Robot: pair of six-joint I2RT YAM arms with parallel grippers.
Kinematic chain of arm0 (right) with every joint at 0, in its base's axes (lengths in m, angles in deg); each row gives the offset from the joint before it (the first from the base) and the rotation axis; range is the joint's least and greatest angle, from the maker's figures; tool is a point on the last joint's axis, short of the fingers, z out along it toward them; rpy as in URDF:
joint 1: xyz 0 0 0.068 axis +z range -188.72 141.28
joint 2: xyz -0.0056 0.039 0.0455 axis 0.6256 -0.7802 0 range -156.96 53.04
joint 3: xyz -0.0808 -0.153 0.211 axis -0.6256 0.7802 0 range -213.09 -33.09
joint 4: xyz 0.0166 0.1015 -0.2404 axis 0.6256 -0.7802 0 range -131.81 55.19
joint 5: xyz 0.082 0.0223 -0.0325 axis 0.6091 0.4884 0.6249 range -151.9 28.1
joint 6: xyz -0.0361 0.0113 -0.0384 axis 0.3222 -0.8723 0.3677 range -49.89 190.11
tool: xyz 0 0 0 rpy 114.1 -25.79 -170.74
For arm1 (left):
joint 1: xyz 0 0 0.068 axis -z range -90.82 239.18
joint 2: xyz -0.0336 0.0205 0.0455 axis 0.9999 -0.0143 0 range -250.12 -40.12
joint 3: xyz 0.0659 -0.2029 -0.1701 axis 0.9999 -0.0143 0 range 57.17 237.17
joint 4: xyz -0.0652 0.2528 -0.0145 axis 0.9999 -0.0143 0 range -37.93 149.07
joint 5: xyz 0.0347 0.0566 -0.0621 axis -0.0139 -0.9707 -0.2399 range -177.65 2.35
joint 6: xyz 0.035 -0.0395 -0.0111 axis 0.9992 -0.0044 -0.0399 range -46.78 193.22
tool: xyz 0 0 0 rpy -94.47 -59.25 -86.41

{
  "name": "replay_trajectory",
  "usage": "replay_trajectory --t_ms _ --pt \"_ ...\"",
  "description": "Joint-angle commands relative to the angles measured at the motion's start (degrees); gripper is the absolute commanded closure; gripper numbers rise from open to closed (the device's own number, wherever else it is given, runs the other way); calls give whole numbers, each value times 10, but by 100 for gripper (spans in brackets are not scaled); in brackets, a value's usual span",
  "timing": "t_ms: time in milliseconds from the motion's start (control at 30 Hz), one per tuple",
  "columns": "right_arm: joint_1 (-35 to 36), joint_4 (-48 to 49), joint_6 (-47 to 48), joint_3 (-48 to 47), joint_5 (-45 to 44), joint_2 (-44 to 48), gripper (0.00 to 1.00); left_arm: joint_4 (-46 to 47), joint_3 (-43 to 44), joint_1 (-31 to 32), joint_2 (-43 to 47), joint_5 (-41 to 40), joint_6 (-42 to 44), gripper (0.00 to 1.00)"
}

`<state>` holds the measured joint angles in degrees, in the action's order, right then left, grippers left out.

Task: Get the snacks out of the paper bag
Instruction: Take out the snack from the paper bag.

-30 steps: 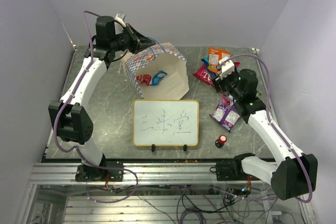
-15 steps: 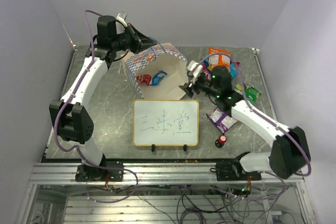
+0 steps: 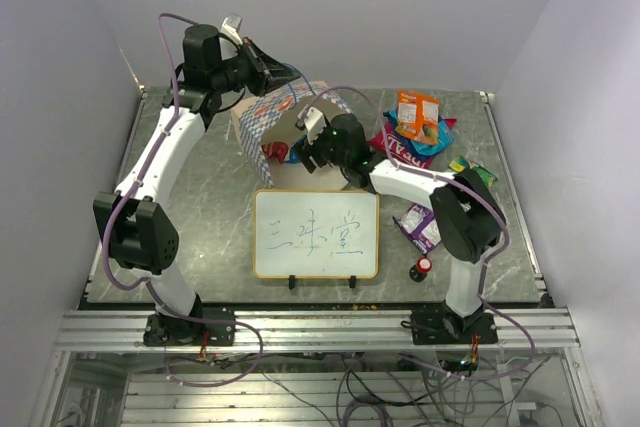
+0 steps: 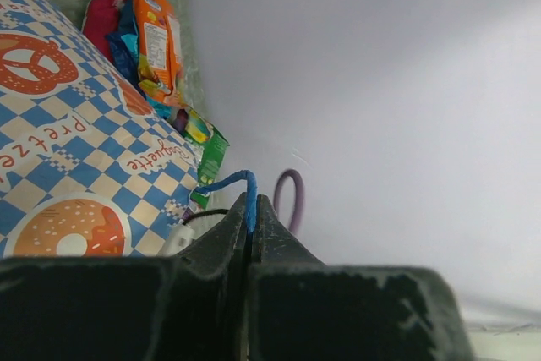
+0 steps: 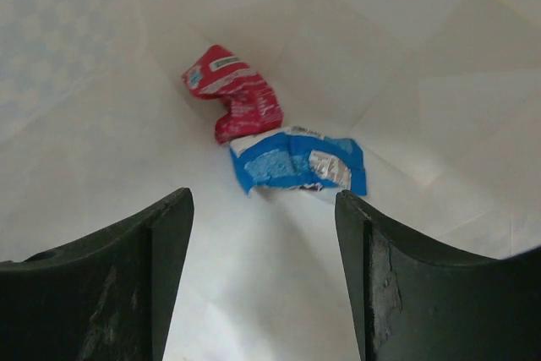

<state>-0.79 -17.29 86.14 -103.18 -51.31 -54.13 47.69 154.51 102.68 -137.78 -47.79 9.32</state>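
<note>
Progress: most snacks [image 3: 417,117] sit out on the worktop [image 3: 210,207], only a red packet [image 5: 237,95] and blue packet [image 5: 296,162] left inside the paper bag [image 3: 255,127], my right hand [image 5: 260,209] open and empty before them, left hand [image 4: 252,209] pinching the cord handle [image 4: 221,182].

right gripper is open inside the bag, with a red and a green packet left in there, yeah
Not green: the red packet lies beside a blue packet in the paper bag, per the right wrist view. The right gripper is open inside it.
</note>
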Motion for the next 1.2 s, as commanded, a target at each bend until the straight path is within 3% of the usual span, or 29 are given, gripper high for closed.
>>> replay_trajectory --t_ms 0,300,467,533,833,1000,1167 --pt "-1 -18 -14 -62 -36 -57 32 35 25 9 -10 15 -6 93" --pt "0 -39 -23 -110 -38 -151 27 30 55 9 -27 34 -7 93" --pt "-1 -49 -16 -140 -58 -193 29 43 38 9 -21 38 -11 93" --pt "0 -51 -12 -150 -63 -203 36 42 35 9 -19 38 -11 93" --pt "0 -57 28 -164 -60 -194 87 33 12 9 -1 36 -7 93" --pt "-1 -38 57 -108 -47 -137 100 31 3 8 3 28 -10 93" --pt "0 -32 83 -55 -40 -72 100 35 -8 4 3 16 -14 93"
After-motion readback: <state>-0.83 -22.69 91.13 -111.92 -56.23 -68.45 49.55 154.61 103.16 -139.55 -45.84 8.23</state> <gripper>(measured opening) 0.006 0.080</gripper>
